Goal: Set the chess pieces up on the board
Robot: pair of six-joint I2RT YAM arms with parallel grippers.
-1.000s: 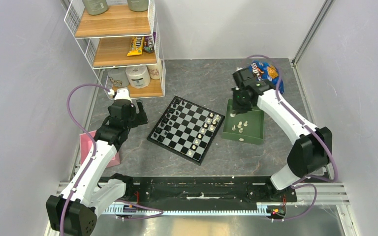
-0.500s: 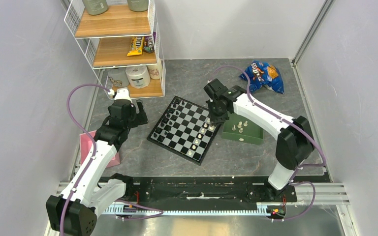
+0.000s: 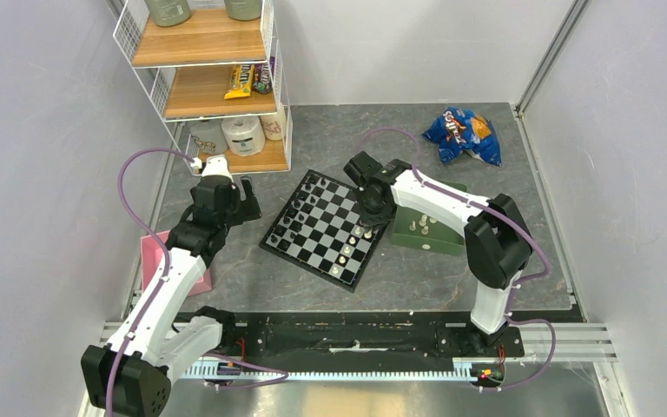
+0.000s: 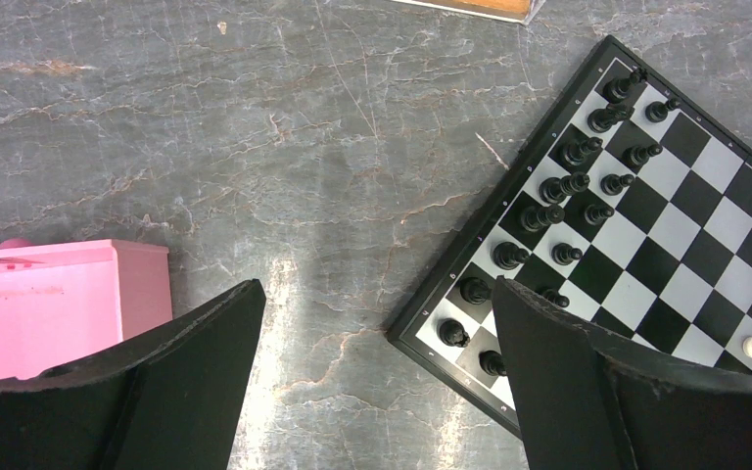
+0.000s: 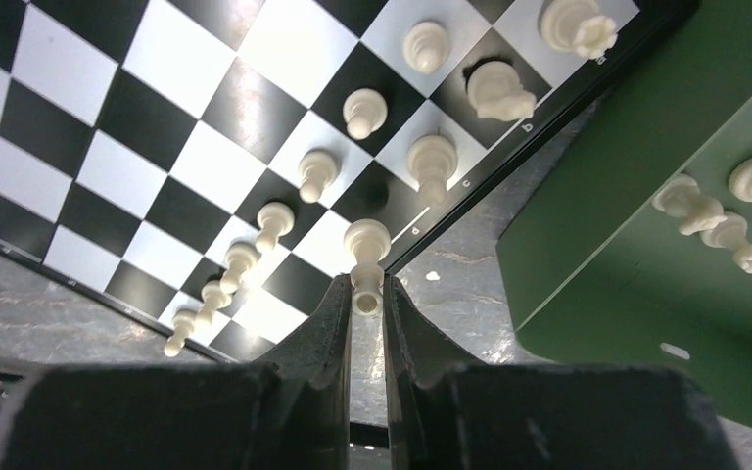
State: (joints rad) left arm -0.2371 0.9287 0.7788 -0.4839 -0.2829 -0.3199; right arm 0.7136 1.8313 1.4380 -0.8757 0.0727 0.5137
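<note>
The board lies mid-table, with black pieces along its left side and cream pieces along its right side. My right gripper hangs over the board's right edge. In the right wrist view it is shut on a cream piece above an edge square of the board. A few more cream pieces lie in the green tray. My left gripper is open and empty over bare table, left of the board.
The green tray is close to the board's right side. A pink box sits at the left edge and also shows in the left wrist view. A wire shelf stands at the back left. A blue snack bag lies at the back right.
My right gripper has moved left from the green tray to the board's right edge. The left arm has not moved.
</note>
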